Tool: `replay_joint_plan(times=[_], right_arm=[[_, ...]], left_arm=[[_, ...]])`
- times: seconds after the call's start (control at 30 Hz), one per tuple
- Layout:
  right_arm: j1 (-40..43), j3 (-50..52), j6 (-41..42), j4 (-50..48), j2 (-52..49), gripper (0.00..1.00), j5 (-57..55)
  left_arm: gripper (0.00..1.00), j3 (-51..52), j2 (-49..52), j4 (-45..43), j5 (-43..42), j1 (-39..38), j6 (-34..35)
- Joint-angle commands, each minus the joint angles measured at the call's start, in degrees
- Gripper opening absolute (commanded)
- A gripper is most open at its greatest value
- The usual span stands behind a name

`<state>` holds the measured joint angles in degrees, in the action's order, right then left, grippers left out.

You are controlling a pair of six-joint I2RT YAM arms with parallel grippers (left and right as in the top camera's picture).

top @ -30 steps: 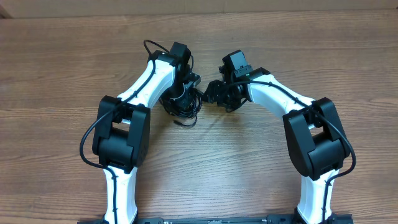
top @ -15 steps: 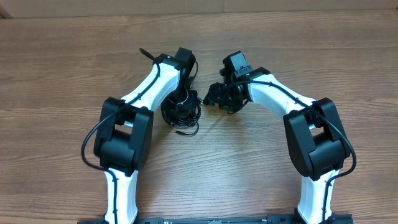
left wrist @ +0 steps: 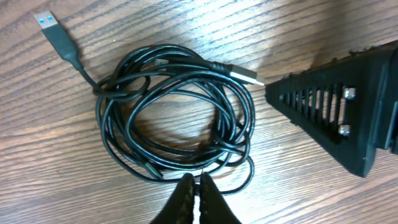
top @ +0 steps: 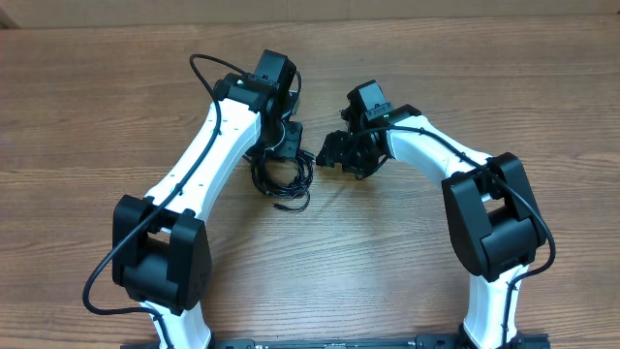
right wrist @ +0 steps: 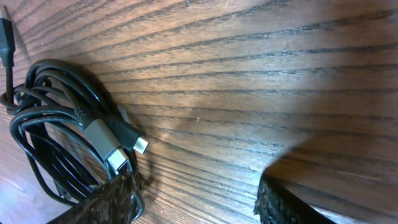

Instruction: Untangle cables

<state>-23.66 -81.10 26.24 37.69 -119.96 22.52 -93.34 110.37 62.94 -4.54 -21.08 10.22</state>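
Sitting at edge of cables (left wrist: 174, 106), left gripper (left wrist: 196, 186) jaws closed, grip on strand unclear; right gripper (right wrist: 196, 194) jaws part open. Risk: unanchored pull drags whole coil, tightening tangle.

Markings: none legible. No text, label, brand, number or sign can be read on the cables (left wrist: 174, 112) or on the bench (top: 97, 97) beneath them.

The overhead view is evenly and softly lit, with faint shadows on the table (top: 87, 126). The left wrist view is sharp, with sheen on the cables (left wrist: 118, 130). The right wrist view shows a bright central patch, dark corners and the right gripper (right wrist: 196, 186) blurred.
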Motion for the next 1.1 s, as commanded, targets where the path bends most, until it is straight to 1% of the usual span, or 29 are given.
replay_joint_plan(times=[0.0, 0.03, 0.1, 0.17, 0.33, 0.37, 0.4, 0.43, 0.47, 0.5, 0.53, 0.6, 0.77, 0.83, 1.0, 1.07], right_arm=[[0.28, 0.28, -1.07, 0.17, -0.2, 0.64, -1.9], [0.28, 0.28, -1.25, 0.2, -0.2, 0.64, -1.92], [0.28, 0.28, -1.25, 0.22, -0.2, 0.64, -1.92], [0.28, 0.28, -1.25, 0.15, -0.2, 0.64, -1.92], [0.26, 0.28, -1.25, -0.33, -0.2, 0.64, -1.92], [0.26, 0.28, -1.25, -0.33, -0.2, 0.64, -1.92], [0.26, 0.28, -1.25, -0.31, -0.2, 0.64, -1.95], [0.26, 0.28, -1.25, -0.31, -0.2, 0.64, -1.99], [0.26, 0.28, -1.27, -0.31, -0.2, 0.64, -2.14], [0.26, 0.31, -1.25, -0.31, -0.2, 0.64, -2.14], [0.26, 0.31, -1.27, -0.31, -0.2, 0.64, -2.14], [0.26, 0.31, -1.25, -0.31, -0.2, 0.64, -2.14], [0.26, 0.31, -1.25, -0.33, -0.2, 0.64, -2.14], [0.26, 0.31, -1.25, -0.33, -0.2, 0.64, -2.14], [0.26, 0.31, -1.25, -0.31, -0.2, 0.64, -2.32], [0.26, 0.33, -1.25, -0.33, -0.2, 0.64, -2.34]], left_arm=[[0.1, -0.04, 2.03, 1.2, 1.51, 0.0, -0.07], [0.1, 0.17, 2.71, 1.99, 1.51, 0.0, 2.1], [0.04, 0.83, 3.54, 3.06, -0.33, 0.0, 7.91], [0.04, 1.57, 3.76, 2.89, -3.3, -0.07, 13.7], [0.04, 2.03, 3.76, 3.04, -4.07, -0.07, 34.01], [0.04, 2.38, 3.76, 3.02, -4.07, -0.11, 39.45], [0.05, 2.75, 3.76, 2.93, -4.07, -0.2, 42.93], [0.07, 3.21, 3.76, 2.84, -4.13, -0.31, 46.1], [0.13, 3.63, 3.76, 2.84, -4.33, -0.48, 49.46], [0.14, 4.09, 3.76, 2.75, -4.52, -0.66, 52.02], [0.17, 4.52, 3.76, 2.58, -4.46, -0.81, 53.57], [0.2, 5.6, 3.76, 1.33, -4.22, -1.2, 54.86], [0.24, 8.28, 3.76, -5.03, -4.94, -1.6, 56.76], [0.24, 9.09, 3.76, -6.62, -5.64, -1.62, 56.68], [0.17, 11.96, 3.76, -8.15, -5.64, -1.84, 56.7], [0.17, 13.31, 3.76, -9.57, -5.88, -1.84, 56.68]])
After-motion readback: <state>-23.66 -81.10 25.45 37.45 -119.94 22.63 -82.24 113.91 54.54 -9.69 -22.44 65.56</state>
